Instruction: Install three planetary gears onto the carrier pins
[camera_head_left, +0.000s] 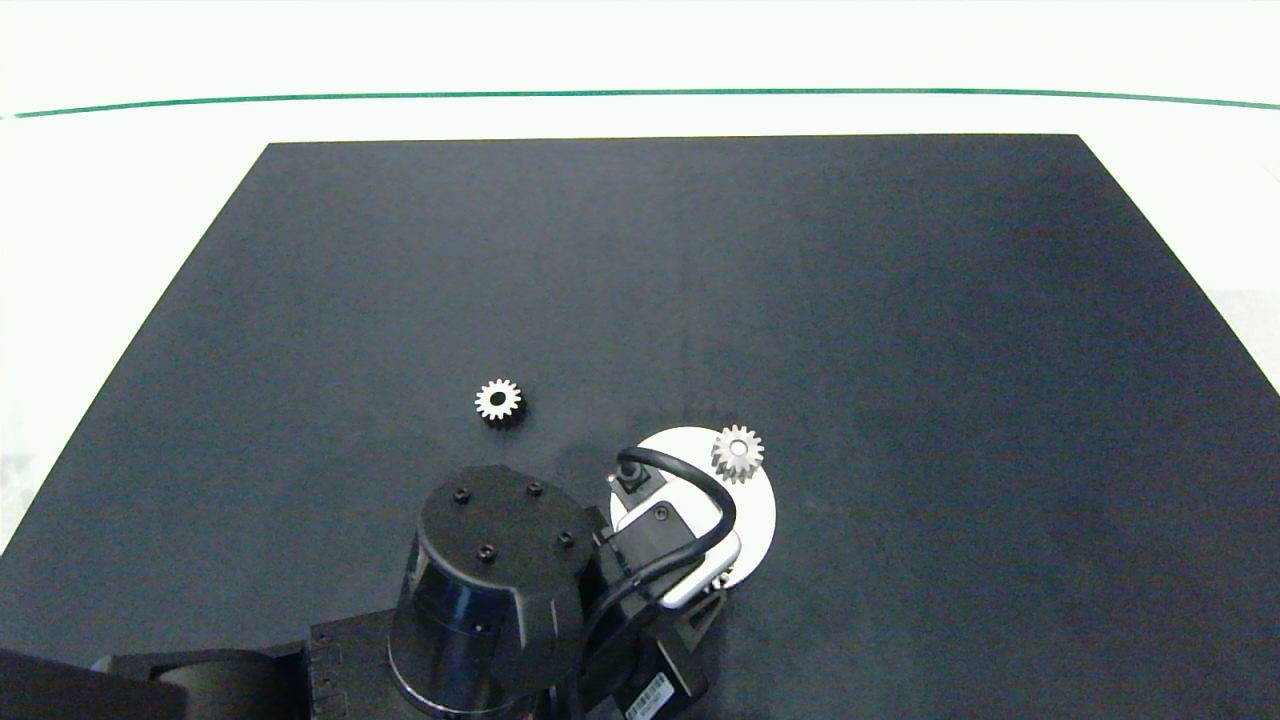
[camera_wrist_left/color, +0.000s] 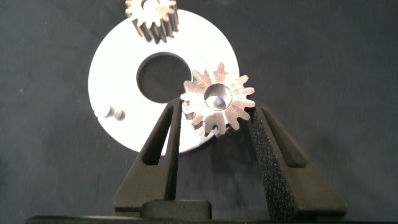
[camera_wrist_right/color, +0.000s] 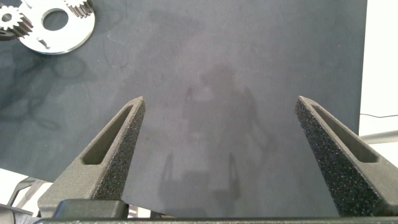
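Observation:
The white disc (camera_head_left: 760, 510) lies on the black mat, mostly covered by my left arm (camera_head_left: 500, 580). One planetary gear (camera_head_left: 737, 452) sits on a carrier pin at the disc's far edge. My left gripper (camera_wrist_left/color: 216, 115) is shut on a second planetary gear (camera_wrist_left/color: 217, 102), which is slightly tilted over the disc's rim (camera_wrist_left/color: 118, 68), with a pin top showing in its bore. A bare carrier pin (camera_wrist_left/color: 115, 114) stands on the other side of the centre hole. A third gear (camera_head_left: 498, 401) lies flat on the mat, left of the disc. My right gripper (camera_wrist_right/color: 221, 102) hangs open over bare mat, away from the disc (camera_wrist_right/color: 62, 37).
The black mat (camera_head_left: 900, 300) covers most of the white table. A thin green line (camera_head_left: 640, 94) runs across the table beyond the mat's far edge. My right arm does not show in the head view.

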